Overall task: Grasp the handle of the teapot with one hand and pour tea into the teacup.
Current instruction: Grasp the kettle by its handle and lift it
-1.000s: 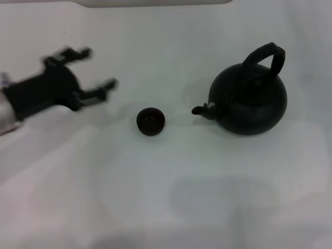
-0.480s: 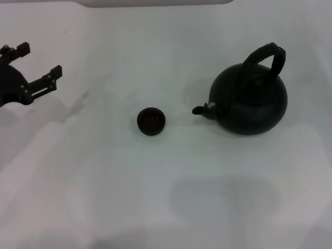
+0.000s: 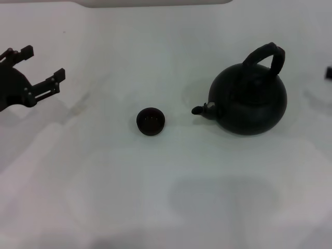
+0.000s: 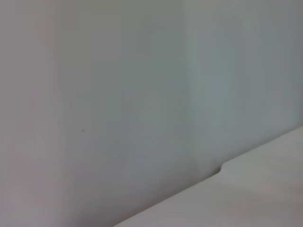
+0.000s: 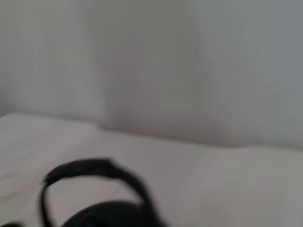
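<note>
The left gripper (image 3: 42,65) reaches in from the left edge of the head view, held above the white table (image 3: 155,197), its two black fingers (image 3: 52,83) spread wide apart with nothing between them and touching nothing. It sits well apart from the crockery. Of the right gripper (image 3: 329,72) only a small dark tip shows at the right edge, off to the right of the teapot, and whether it is spread or pressed together cannot be told. There is one teapot (image 3: 249,101), round and matte black, standing upright right of centre with its short spout (image 3: 199,110) pointing toward the robot's left. Its one arched handle (image 3: 267,57) rises over the top, free of any grip. One tiny black teacup (image 3: 150,121) stands upright near the spout, apart from it, between teapot and left gripper.
</note>
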### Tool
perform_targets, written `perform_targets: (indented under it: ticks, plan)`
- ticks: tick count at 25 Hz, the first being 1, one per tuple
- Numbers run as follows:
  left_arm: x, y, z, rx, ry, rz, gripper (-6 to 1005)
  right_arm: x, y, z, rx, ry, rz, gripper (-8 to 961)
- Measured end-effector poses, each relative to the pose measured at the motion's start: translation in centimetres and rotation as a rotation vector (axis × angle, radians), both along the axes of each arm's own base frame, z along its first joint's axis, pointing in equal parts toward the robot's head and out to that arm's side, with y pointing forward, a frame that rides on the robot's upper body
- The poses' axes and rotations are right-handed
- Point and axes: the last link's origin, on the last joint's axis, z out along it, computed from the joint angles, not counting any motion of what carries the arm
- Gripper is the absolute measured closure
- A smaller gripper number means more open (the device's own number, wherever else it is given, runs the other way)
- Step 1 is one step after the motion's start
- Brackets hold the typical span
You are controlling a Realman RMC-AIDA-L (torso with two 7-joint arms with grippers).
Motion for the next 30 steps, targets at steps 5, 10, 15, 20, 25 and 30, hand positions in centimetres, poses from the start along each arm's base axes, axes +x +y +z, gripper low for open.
perform_targets:
  ticks: [5,10,15,20,25,30]
  plan:
    - [0.0,0.1,-0.5,-0.016,-0.007,0.003,119,-1.3,0.8,-1.8,-0.105,0.031,0.035,117]
    - [0.1,0.0,-1.0,-0.035,-0.010,0.000,120,-2.5,1.8,-2.9,-0.094,0.026,0.090,116]
    - [0.3,-0.1,-1.6,-0.057,-0.009,-0.009,120,-3.5,3.0,-3.7,-0.092,0.024,0.115,116]
    - [0.3,-0.2,-1.9,-0.069,-0.009,-0.008,120,-4.2,3.8,-4.8,-0.126,0.035,0.125,116]
    - [0.3,-0.2,-2.0,-0.072,-0.008,-0.012,120,-4.4,4.5,-6.1,-0.137,-0.007,0.119,117]
    - [0.5,0.0,-2.0,-0.072,-0.006,-0.018,121,-4.6,5.2,-6.8,-0.131,-0.046,0.116,117]
